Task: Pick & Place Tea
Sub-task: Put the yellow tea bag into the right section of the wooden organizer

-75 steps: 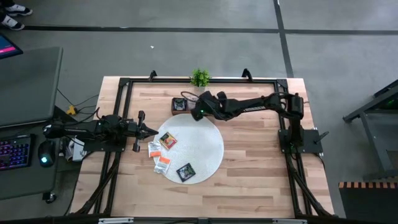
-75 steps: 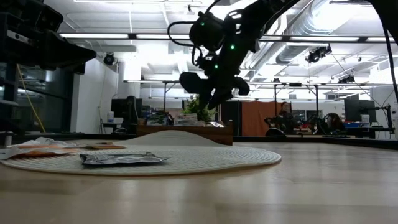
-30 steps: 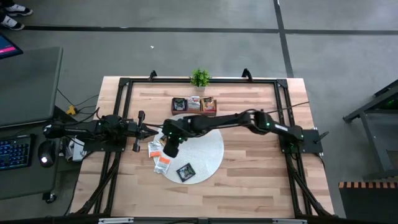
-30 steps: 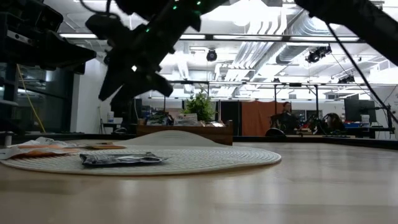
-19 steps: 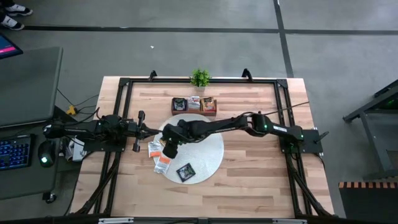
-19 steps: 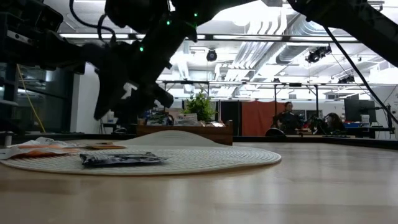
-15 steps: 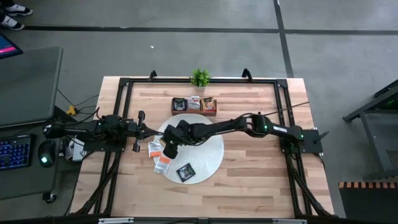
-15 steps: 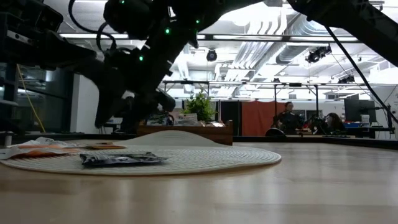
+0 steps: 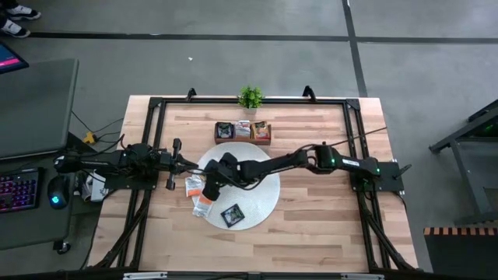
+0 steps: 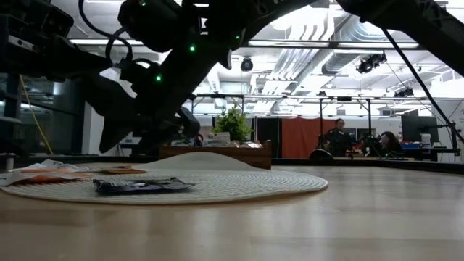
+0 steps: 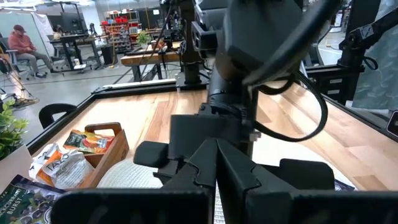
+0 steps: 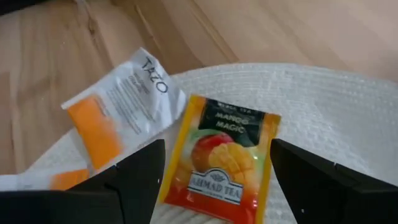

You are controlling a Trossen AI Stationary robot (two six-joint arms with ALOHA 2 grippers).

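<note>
Sachet with a mango picture (image 12: 219, 160), orange and yellow, lies flat on the round white woven mat (image 9: 261, 190) near the mat's left edge. Just beside it we see a white sachet with orange marks (image 12: 118, 118), partly off the mat rim onto the desk (image 9: 311, 225). On the high view more white-and-orange sachets (image 9: 202, 204) sit at the mat's left rim, and a black sachet (image 9: 232, 215) rests at the mat's front edge.

We note the right gripper (image 12: 211, 180) directly over the mango sachet, fingers (image 12: 134, 177) spread wide on either side of it, nothing held. The right arm reaches across the mat from the desk's right edge.

Wooden tray (image 9: 243, 131) stands beyond the mat toward the back edge, with sachets in its compartments.

Left gripper (image 9: 189, 162) waits at the desk's left edge, fingers together.
</note>
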